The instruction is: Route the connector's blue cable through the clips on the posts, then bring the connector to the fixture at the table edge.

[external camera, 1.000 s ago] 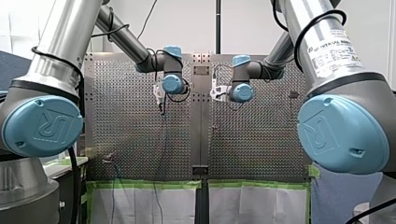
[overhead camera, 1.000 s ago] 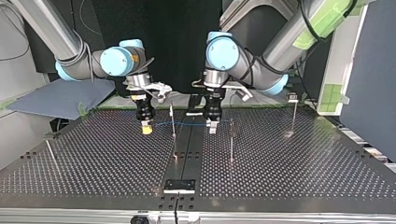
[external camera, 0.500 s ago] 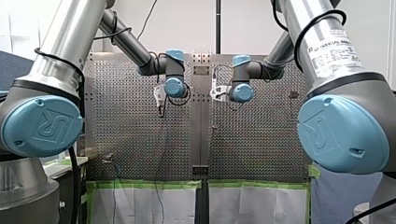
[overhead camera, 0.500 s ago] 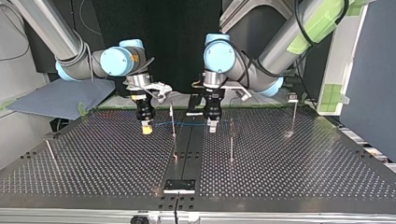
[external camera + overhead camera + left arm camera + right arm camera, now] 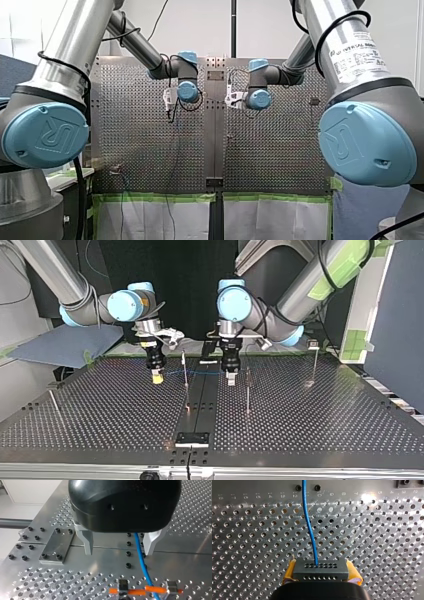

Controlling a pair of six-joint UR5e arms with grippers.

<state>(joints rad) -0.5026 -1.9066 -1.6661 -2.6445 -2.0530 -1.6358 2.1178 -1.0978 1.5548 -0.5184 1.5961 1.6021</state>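
Right gripper (image 5: 322, 573): yellow pads (image 5: 290, 571) clamped on the connector (image 5: 321, 568), a matte grey block with two rows of holes, over the perforated table (image 5: 374, 542). Left gripper (image 5: 118, 544) spread wide, thin glossy blue cable (image 5: 140, 555) running loose between its metal fingers (image 5: 86, 543) toward orange-marked clips (image 5: 123, 587). Looks mid-routing: clip seating unclear, fixture (image 5: 192, 439) at the table edge well apart, delivery left.
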